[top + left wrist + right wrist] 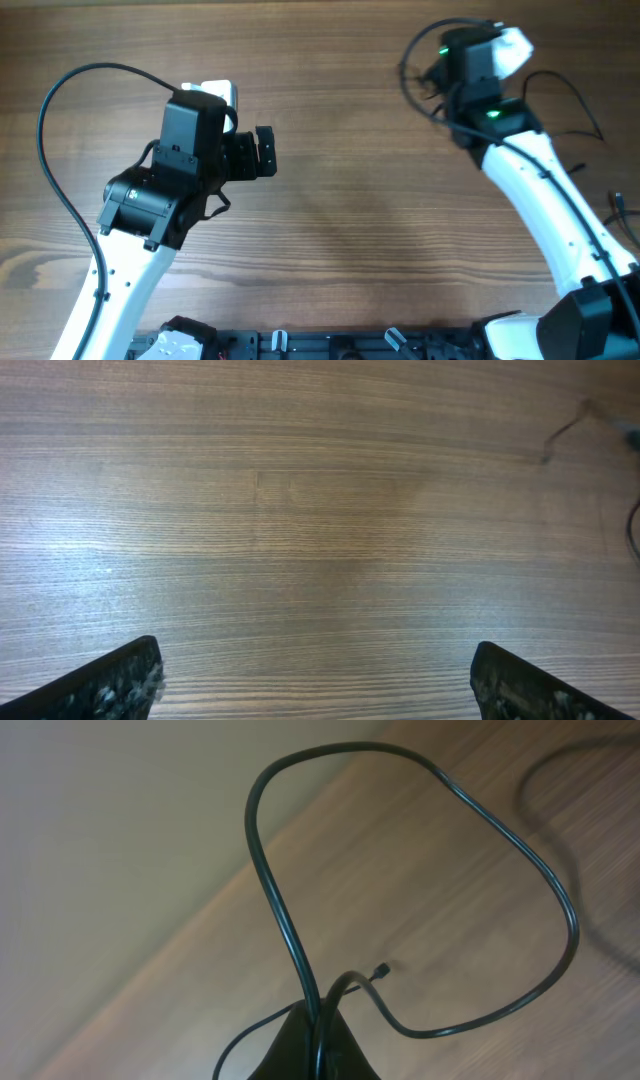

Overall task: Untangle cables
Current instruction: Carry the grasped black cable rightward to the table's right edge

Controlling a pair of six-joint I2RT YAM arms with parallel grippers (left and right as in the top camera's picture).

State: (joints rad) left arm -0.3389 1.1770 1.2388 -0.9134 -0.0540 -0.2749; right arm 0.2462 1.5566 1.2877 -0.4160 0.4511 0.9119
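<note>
1. Left gripper (266, 152): jaws spread wide, nothing between them. It hangs over bare wood at table (350, 250) centre-left.
2. Left wrist view: both fingertips (120, 682) sit at the bottom corners, with plain wood grain between and ahead of them. There is lots of free room.
3. Right gripper (315, 1035): jaws pinched fully together on the cables (268, 870), up at the table's far right.
4. A big open loop of cable rises from the closed fingers and curves back down. A small plug end (383, 972) pokes out just above the grip.
5. Table edge (200, 910) runs diagonally close behind the loop, pale surface beyond it. Little room on that side.
6. Overhead: a thin dark loop (405, 68) hangs just left of the right wrist. More thin strands (578, 98) trail off to the right, beside the white arm link.
7. A thin strand (560, 438) shows at the left wrist view's top right corner, well apart from the left fingers.
8. Wide empty wood between the two arms.
</note>
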